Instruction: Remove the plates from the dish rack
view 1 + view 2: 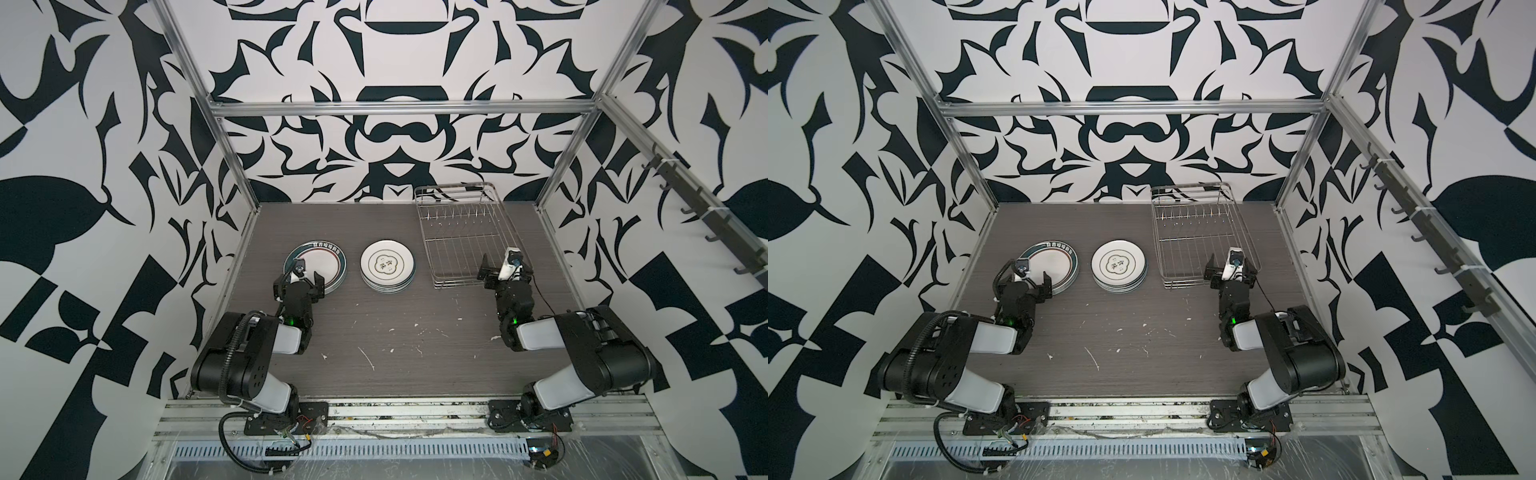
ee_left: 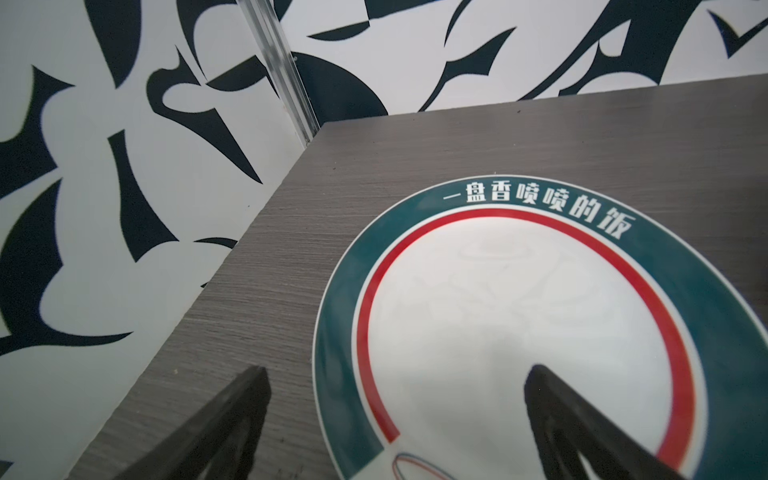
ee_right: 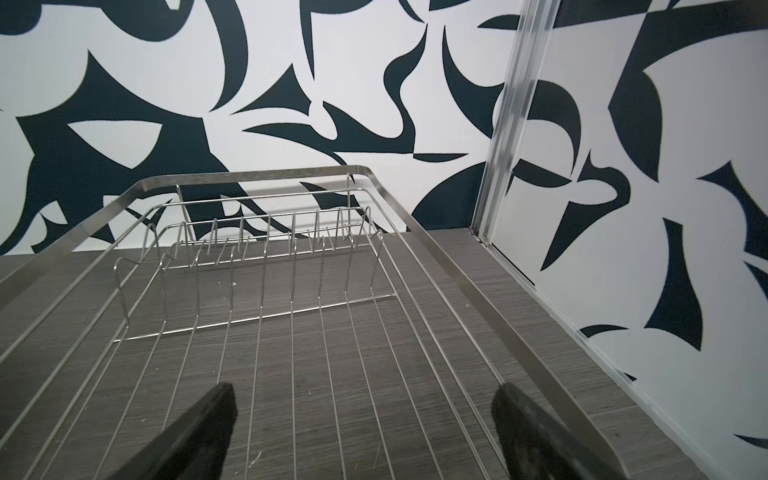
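Observation:
The silver wire dish rack (image 1: 455,186) (image 1: 1188,188) stands at the back right of the table, and no plate shows in it in either top view or the right wrist view (image 3: 249,173). Two stacks of plates lie flat on the table. The larger plates (image 1: 322,259) (image 1: 1057,257) (image 2: 519,324) have teal rims and lettering. The smaller plates (image 1: 387,266) (image 1: 1119,266) carry a dark cloud emblem. My left gripper (image 1: 298,284) (image 1: 1023,282) (image 2: 399,370) hangs open over the near edge of the large stack. My right gripper (image 1: 505,266) (image 1: 1231,266) (image 3: 365,388) is open above the rack's near end, holding nothing.
The grey wood-grain table (image 1: 395,332) has white scuffs in its middle. Patterned walls and aluminium frame posts (image 1: 232,166) close in the left, back and right sides. The rack sits close to the right wall post (image 3: 498,166).

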### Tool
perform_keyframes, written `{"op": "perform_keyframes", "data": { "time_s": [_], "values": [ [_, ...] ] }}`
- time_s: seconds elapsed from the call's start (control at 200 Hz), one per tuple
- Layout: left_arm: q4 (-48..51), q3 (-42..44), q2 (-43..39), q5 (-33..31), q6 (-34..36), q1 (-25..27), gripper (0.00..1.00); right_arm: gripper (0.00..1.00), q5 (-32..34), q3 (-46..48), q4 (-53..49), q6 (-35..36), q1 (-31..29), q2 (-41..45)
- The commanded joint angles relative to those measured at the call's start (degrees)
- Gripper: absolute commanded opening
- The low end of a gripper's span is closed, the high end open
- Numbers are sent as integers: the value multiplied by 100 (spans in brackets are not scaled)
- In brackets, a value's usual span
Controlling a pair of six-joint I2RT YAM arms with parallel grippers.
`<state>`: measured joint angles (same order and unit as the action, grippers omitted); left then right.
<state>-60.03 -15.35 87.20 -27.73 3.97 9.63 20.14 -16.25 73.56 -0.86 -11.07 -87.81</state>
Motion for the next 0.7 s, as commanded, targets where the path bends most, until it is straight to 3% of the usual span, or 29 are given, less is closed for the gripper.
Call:
{"op": "perform_keyframes", "data": {
  "time_s": [0.0, 0.07, 0.34, 0.45, 0.56, 0.695],
  "values": [
    [-693, 9, 104, -83, -133, -114, 99, 100, 312, -43, -1224, 257, 64, -198],
    [-624, -7, 84, -71, -157, -130, 99, 100, 781, -218, -1446, 105, 69, -263],
    [-655, 26, 83, 29, -188, -169, 99, 100, 780, -246, -1555, 85, 76, -237],
    [-976, 256, 182, 606, -403, -436, 99, 100, 782, -202, -1504, 86, 72, -236],
    [-1737, 300, 655, 522, -320, -496, 99, 100, 763, -221, -1519, 113, 70, -245],
    [-1161, 171, 447, 547, -402, -497, 99, 100, 754, -227, -1520, 113, 72, -246]
  ]
}}
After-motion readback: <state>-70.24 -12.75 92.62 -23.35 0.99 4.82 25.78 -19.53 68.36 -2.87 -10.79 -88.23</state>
